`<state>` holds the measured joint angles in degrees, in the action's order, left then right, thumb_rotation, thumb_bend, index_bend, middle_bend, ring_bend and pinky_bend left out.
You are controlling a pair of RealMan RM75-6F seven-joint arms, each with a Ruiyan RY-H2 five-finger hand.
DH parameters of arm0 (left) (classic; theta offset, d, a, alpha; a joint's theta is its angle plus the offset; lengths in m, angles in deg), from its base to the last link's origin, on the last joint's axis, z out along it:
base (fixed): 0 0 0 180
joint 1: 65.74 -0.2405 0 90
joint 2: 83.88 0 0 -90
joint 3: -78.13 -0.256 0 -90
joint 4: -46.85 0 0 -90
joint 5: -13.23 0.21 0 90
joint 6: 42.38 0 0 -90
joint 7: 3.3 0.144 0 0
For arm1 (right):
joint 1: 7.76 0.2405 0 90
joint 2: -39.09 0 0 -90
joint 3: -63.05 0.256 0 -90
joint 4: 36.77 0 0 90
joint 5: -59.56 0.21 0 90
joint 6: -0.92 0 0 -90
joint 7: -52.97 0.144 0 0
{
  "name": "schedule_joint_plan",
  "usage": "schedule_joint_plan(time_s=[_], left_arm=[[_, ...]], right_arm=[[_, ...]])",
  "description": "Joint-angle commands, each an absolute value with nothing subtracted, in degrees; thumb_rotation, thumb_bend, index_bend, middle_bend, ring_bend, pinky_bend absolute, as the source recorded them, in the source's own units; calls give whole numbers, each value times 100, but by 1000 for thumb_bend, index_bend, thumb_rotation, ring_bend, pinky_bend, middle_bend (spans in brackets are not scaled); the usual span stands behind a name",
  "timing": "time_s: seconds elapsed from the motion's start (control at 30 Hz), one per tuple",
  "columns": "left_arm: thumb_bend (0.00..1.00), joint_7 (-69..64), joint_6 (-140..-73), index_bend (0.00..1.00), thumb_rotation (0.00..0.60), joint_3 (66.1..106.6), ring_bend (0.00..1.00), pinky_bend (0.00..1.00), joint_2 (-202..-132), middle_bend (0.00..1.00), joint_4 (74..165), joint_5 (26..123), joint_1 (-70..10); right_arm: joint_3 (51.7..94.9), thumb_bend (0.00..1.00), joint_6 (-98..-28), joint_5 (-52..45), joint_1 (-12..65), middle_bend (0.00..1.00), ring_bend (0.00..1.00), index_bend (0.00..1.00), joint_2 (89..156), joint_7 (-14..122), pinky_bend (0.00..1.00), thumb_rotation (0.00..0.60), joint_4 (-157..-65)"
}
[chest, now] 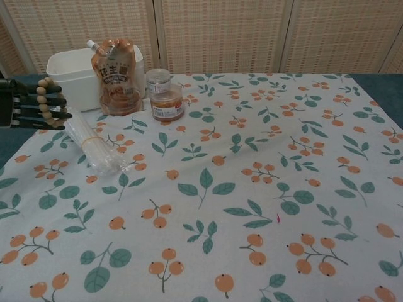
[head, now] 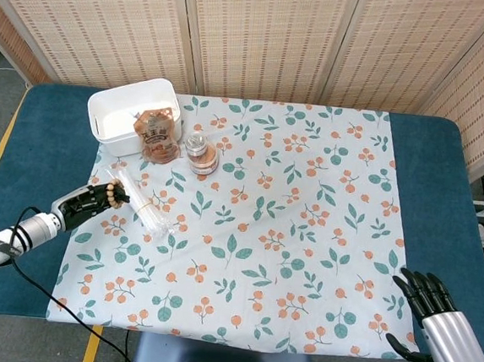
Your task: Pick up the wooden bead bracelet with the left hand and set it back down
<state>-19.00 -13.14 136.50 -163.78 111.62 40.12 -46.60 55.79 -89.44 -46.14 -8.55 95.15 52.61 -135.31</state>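
The wooden bead bracelet (chest: pixel 43 99) hangs looped over the fingers of my left hand (chest: pixel 28 102), lifted off the cloth at the table's left side. The head view shows the same left hand (head: pixel 90 199) with the bracelet (head: pixel 115 192) at its fingertips, just left of a clear plastic bag. My right hand (head: pixel 436 315) hovers at the near right corner of the table, fingers spread and holding nothing. It does not show in the chest view.
A clear plastic bag (chest: pixel 97 150) lies just right of the left hand. Behind it stand a white bin (head: pixel 136 113), an orange snack pouch (chest: pixel 116 75) and a small lidded jar (chest: pixel 165 96). A floral cloth (head: pixel 305 237) covers the blue table.
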Motion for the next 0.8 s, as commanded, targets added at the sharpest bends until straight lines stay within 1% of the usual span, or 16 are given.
schedule_joint_plan(time_s=[0.03,0.07,0.13,0.23,0.3,0.33,0.4,0.47,0.57,0.63,0.7,0.8], left_arm=[[949,-1805,-1338,272,600,13703,99,0,-16433,335,11149,3971,-4698],[891,-1766,-1314,251,600,13726,94,0,-16455,327,11144,3947,-4723],[772,-1708,-1270,240,600,13745,89,0,-16473,323,11123,3931,-4738],[663,-1662,-1186,255,600,13770,86,0,-16511,325,11054,3875,-4747],[587,-1678,-1182,303,600,13781,88,0,-16539,337,11014,3822,-4752],[555,-1696,-1208,343,600,13783,93,0,-16547,351,11002,3802,-4752],[509,-1744,-1384,453,600,13767,119,0,-16568,407,11014,3784,-4753],[493,-1786,-1555,546,600,13753,149,0,-16578,468,11065,3782,-4761],[486,-1970,-1634,602,594,13665,173,0,-16532,515,11111,3761,-4735],[482,-1936,-1613,613,531,13623,179,0,-16500,525,11124,3828,-4713],[486,-1921,-1583,614,389,13613,180,0,-16505,526,11141,3840,-4714],[490,-1913,-1419,613,217,13612,184,0,-16498,526,11111,3827,-4706]], right_arm=[[5581,201,-8947,-4614,-856,0,0,0,9515,5261,0,460,-13529],[5580,201,-8946,-4613,-857,0,0,0,9515,5263,0,460,-13528],[5581,201,-8942,-4609,-857,0,0,0,9513,5265,0,460,-13528],[5582,201,-8930,-4605,-854,0,0,0,9517,5257,0,460,-13528],[5581,201,-8917,-4600,-852,0,0,0,9518,5249,0,461,-13530],[5582,201,-8913,-4598,-851,0,0,0,9519,5247,0,460,-13533],[5584,201,-8906,-4592,-850,0,0,0,9523,5240,0,460,-13532],[5584,201,-8899,-4591,-847,0,0,0,9525,5236,0,459,-13533],[5586,201,-8895,-4588,-846,0,0,0,9528,5233,0,460,-13532],[5586,201,-8891,-4587,-845,0,0,0,9528,5231,0,460,-13532],[5587,201,-8884,-4584,-843,0,0,0,9531,5224,0,460,-13532],[5586,200,-8880,-4585,-843,0,0,0,9531,5219,0,459,-13534]])
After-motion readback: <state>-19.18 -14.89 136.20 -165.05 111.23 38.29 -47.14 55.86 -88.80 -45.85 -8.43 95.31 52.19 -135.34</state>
